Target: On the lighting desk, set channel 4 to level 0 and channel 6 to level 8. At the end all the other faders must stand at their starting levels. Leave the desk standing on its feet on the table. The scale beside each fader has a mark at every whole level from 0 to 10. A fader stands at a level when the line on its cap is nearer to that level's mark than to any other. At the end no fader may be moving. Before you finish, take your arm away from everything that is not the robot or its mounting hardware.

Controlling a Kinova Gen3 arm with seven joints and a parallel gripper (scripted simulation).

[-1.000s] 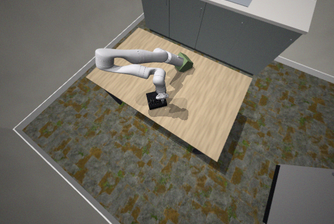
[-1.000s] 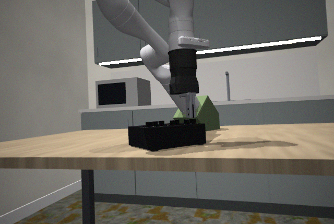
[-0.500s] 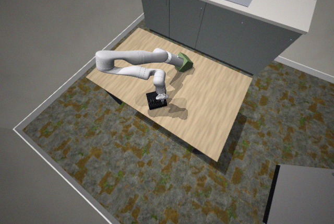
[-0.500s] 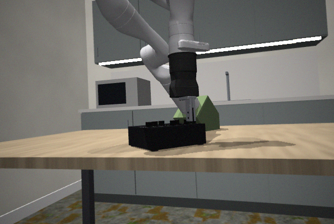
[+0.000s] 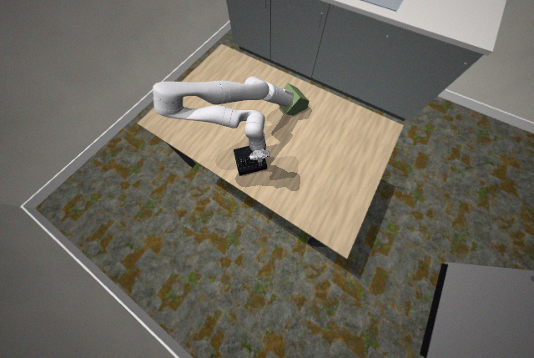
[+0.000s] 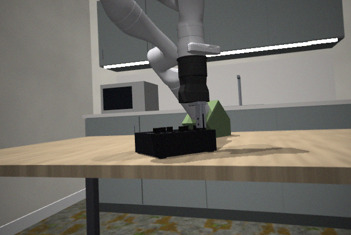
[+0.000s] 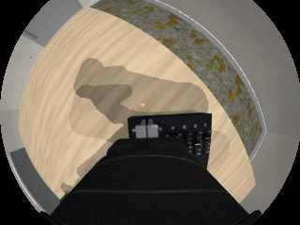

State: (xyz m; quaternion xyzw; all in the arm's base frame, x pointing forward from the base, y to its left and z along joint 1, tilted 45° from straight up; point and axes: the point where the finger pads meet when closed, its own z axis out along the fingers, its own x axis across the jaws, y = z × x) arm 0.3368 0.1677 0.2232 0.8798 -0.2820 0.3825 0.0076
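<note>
The black lighting desk (image 5: 242,168) (image 6: 181,144) (image 7: 164,120) stands on its feet on the wooden table (image 5: 340,151) (image 6: 283,142) (image 7: 61,61). Several dark fader caps stick up from its top; one wide cap (image 6: 159,130) shows near its left end in the exterior view. My gripper (image 5: 259,164) (image 6: 201,127) (image 7: 147,126) points straight down over the desk's right part in the exterior view, its fingertips at about the height of the caps. It is shut, with nothing visible between the fingers. Fader levels and channel numbers are too small to read, and my gripper body hides part of the desk in the wrist view.
A green angular block (image 5: 300,103) (image 6: 222,121) stands on the table behind the desk, beside the arm's base. The desk is close to the table's front edge (image 6: 181,172). A counter with a microwave (image 6: 127,97) and a tap (image 6: 239,91) is behind the table.
</note>
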